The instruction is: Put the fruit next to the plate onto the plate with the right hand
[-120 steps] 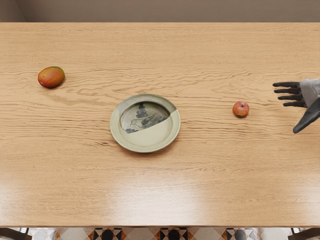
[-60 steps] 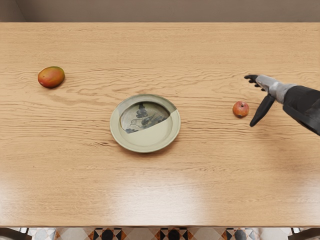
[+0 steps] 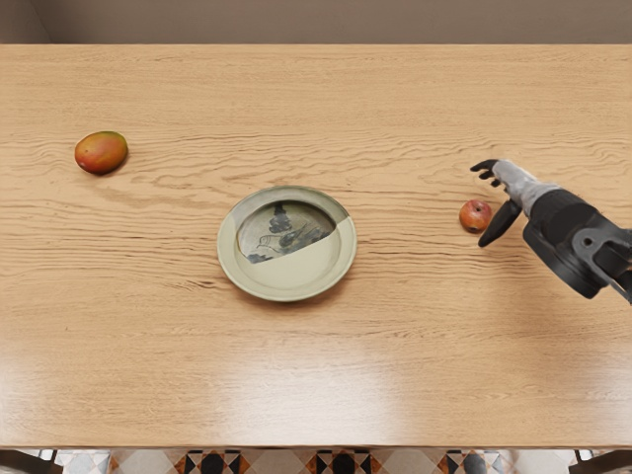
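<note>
A small red apple [image 3: 475, 215] lies on the wooden table to the right of the green ceramic plate [image 3: 286, 243], about a plate's width away from its rim. My right hand [image 3: 491, 201] comes in from the right edge and hovers just beside the apple's right side. Its fingers are spread above the fruit and the thumb hangs below, holding nothing. The plate carries a dark painted pattern and holds no fruit.
A larger mango [image 3: 101, 152], red and yellow-green, lies far left on the table. The table's front edge runs along the bottom, with patterned floor beyond. My left arm does not show.
My right hand has moved in from the right edge toward the apple, and the forearm has swung down and closer. The apple, plate and mango have stayed still.
</note>
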Controlling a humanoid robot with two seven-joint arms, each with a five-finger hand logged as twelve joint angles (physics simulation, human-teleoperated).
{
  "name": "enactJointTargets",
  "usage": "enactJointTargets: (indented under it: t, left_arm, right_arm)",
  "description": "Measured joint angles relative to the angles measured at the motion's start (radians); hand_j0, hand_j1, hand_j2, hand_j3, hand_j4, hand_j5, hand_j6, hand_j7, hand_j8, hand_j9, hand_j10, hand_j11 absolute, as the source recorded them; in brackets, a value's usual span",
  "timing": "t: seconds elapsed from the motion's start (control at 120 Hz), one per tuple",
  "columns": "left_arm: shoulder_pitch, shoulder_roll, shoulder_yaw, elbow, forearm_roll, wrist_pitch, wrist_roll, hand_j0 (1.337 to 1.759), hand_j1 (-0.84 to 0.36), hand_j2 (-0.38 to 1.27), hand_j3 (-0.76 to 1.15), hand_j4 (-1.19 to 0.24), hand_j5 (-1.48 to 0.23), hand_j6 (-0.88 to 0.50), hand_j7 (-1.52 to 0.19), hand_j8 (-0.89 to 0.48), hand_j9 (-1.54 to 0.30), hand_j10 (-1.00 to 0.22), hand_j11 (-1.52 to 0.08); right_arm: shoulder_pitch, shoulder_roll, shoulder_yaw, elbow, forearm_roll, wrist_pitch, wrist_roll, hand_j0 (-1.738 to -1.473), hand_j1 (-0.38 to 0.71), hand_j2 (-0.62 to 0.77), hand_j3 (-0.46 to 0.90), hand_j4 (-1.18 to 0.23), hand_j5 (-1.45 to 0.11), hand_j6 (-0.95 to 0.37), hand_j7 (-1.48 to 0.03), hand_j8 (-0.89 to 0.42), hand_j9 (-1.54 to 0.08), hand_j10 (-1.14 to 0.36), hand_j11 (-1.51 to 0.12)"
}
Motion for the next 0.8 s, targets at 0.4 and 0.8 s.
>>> enactJointTargets:
  t: [0.4, 0.8]
  left_arm:
    - [0.000, 0.000, 0.000, 0.000, 0.000, 0.000, 0.000, 1.658, 0.34, 0.00, 0.00, -0.01, -0.01, -0.01, -0.01, -0.01, -0.01, -0.01, -0.01]
    - [0.000, 0.000, 0.000, 0.000, 0.000, 0.000, 0.000, 1.658, 0.34, 0.00, 0.00, -0.01, -0.01, -0.01, -0.01, -0.01, -0.01, -0.01, -0.01]
  right_arm:
    - [0.014, 0.031, -0.033, -0.024, 0.002, -0.005, 0.000, -1.658, 0.17, -0.08, 0.00, -0.44, -0.57, -0.44, -0.57, -0.44, -0.57, -0.44, -0.57]
    - [0.019, 0.024, -0.038, -0.018, 0.003, 0.037, -0.001, -1.654, 0.29, 0.01, 0.00, -0.56, -0.67, -0.50, -0.70, -0.40, -0.69, -0.51, -0.69]
